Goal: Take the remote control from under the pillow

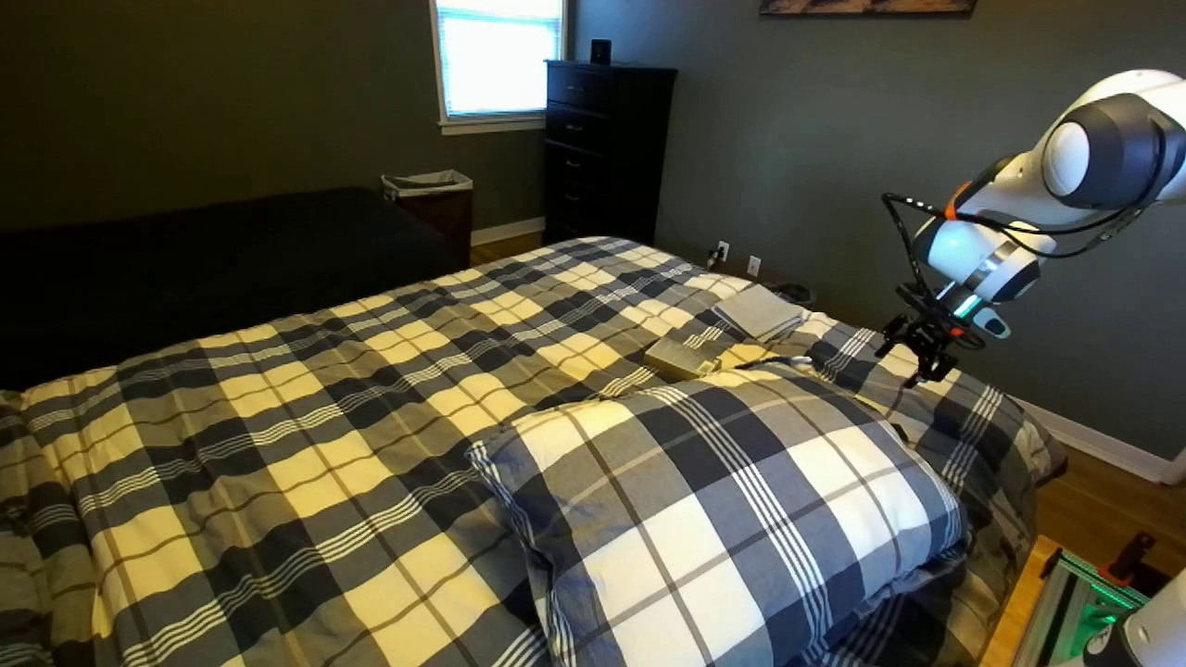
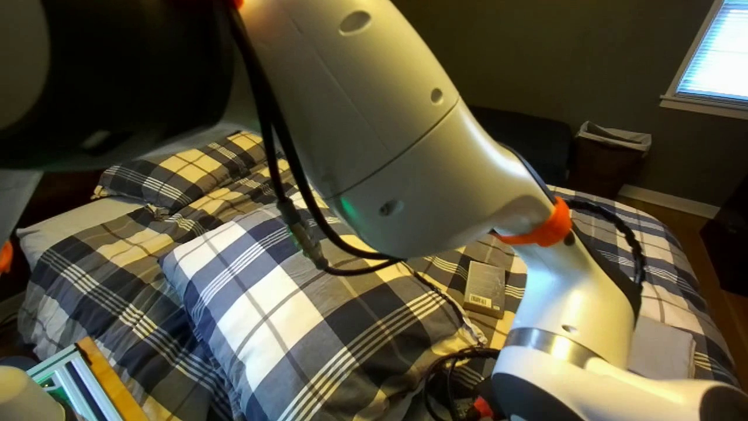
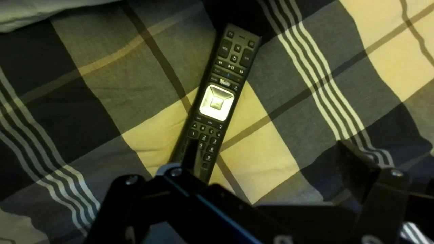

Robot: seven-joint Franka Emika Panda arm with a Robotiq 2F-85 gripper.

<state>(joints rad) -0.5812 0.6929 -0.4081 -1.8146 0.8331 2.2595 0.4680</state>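
Fingers [image 3: 359, 169] spread, one overlapping the remote control [image 3: 217, 101] in the wrist view.

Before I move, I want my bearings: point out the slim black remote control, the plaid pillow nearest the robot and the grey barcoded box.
Remote control [image 3: 217, 102]: wrist view, on its silvery square pad.
Pillow [image 1: 732, 505]: in an exterior view, on its upper face.
Box [image 2: 485, 282]: in an exterior view, on its top face.
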